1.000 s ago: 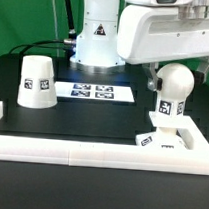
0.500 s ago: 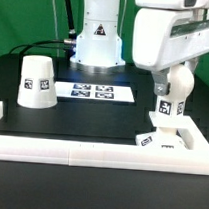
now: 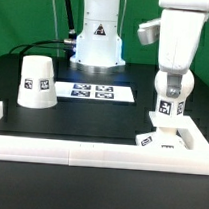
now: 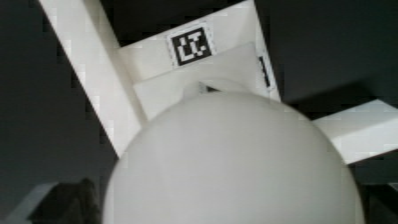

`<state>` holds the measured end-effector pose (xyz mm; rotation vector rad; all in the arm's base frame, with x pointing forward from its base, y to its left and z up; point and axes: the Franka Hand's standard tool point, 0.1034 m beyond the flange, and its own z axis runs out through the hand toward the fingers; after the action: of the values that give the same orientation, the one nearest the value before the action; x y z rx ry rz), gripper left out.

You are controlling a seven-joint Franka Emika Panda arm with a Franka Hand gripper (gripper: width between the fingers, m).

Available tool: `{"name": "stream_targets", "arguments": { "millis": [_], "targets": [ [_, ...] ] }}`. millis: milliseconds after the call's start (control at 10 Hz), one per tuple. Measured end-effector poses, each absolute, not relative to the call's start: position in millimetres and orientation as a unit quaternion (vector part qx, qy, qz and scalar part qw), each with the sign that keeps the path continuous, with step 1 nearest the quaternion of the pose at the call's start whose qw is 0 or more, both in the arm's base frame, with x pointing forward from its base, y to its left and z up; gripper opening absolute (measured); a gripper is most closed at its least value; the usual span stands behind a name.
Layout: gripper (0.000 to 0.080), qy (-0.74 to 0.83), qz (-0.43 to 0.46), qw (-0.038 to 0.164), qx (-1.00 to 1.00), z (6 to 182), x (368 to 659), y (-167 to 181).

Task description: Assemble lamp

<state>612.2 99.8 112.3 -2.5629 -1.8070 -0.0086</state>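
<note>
The pincer hung close over the bulb, which stood upright on the base at the exterior view's right. Whether it pinched the bulb's head could not be told. Fitting the bulb appeared the step in hand. The shade sat well apart on the surface, likely next to be fetched and lowered over the bulb.

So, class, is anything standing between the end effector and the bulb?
Nothing visible. The end effector hangs directly over the bulb, which stands on the base; the shade sits well off to the exterior view's left.
</note>
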Motion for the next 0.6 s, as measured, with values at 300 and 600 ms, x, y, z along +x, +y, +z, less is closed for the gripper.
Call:
{"name": "stream_targets", "arguments": {
  "millis": [300, 600],
  "targets": [
    [0.0576, -0.574, -0.003, 0.003, -0.819, 112.1, 612.1, 99.4],
    [0.0576, -0.559, -0.003, 0.003, -0.829, 112.1, 612.1, 99.2]
  ]
}}
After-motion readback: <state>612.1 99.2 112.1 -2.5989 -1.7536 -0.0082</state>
